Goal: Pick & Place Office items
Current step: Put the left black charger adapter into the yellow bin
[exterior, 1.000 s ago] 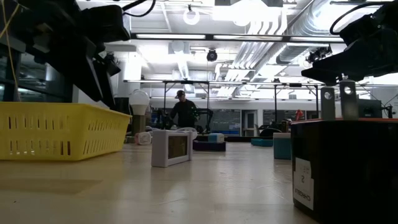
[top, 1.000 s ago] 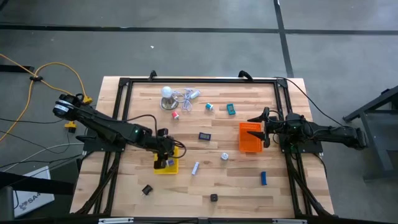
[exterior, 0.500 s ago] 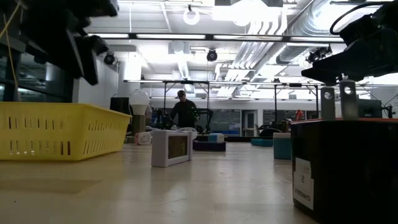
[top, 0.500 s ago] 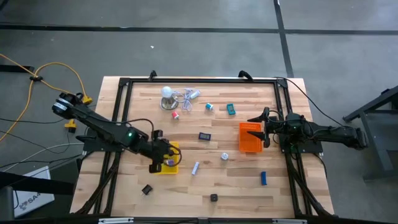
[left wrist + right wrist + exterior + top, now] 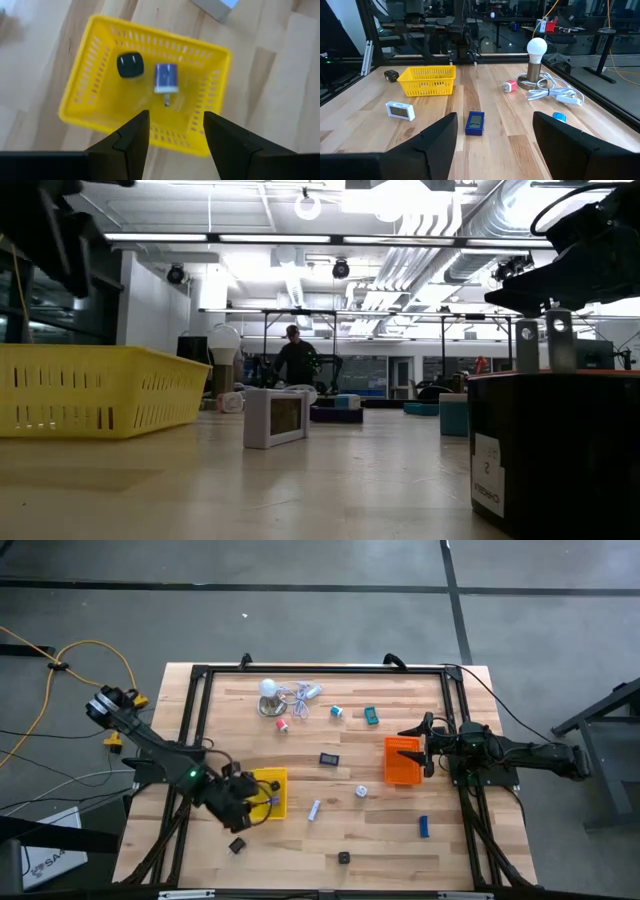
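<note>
Fingers of the left gripper (image 5: 173,131) stand apart and empty above the yellow tray (image 5: 207,90), where a blue block (image 5: 164,78) and black piece (image 5: 130,65) lie. Next, the black clip (image 5: 237,845) nearby: descend straight, centred. Right gripper (image 5: 492,131) waits open above the orange tray (image 5: 402,762).

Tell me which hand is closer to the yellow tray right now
The left. The left hand hangs open just off the yellow tray, at its near-left edge. The right hand, also open, waits across the table over the orange tray.
</note>
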Action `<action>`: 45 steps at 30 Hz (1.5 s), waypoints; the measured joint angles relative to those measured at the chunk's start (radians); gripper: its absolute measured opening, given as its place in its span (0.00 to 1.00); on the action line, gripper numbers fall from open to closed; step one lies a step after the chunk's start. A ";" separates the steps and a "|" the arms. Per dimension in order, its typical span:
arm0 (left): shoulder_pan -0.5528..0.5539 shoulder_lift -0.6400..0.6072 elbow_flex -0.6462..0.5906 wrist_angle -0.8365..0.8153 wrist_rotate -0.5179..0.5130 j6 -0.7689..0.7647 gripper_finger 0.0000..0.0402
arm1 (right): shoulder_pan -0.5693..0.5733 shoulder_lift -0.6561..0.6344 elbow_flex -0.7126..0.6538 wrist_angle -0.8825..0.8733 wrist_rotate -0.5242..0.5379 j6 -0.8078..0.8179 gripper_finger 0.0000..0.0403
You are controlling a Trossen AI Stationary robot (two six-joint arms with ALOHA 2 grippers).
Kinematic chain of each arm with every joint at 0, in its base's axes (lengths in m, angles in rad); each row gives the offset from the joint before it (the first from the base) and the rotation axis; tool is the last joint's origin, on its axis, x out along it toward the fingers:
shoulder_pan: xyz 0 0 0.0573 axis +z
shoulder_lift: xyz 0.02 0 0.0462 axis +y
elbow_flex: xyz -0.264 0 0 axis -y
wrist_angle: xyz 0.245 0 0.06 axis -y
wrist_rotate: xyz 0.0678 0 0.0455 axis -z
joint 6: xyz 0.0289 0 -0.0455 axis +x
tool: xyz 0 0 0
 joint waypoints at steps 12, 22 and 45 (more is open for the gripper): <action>-0.271 0.028 -0.001 -0.037 -0.106 -0.435 0.45 | 0.000 0.000 0.000 0.000 0.000 0.000 0.62; -0.385 0.105 0.008 -0.003 -0.119 -0.697 0.45 | 0.000 0.000 0.000 0.000 0.000 0.000 0.62; -0.300 0.296 0.183 -0.074 0.149 -0.823 0.45 | 0.000 0.000 0.000 0.000 0.000 0.000 0.62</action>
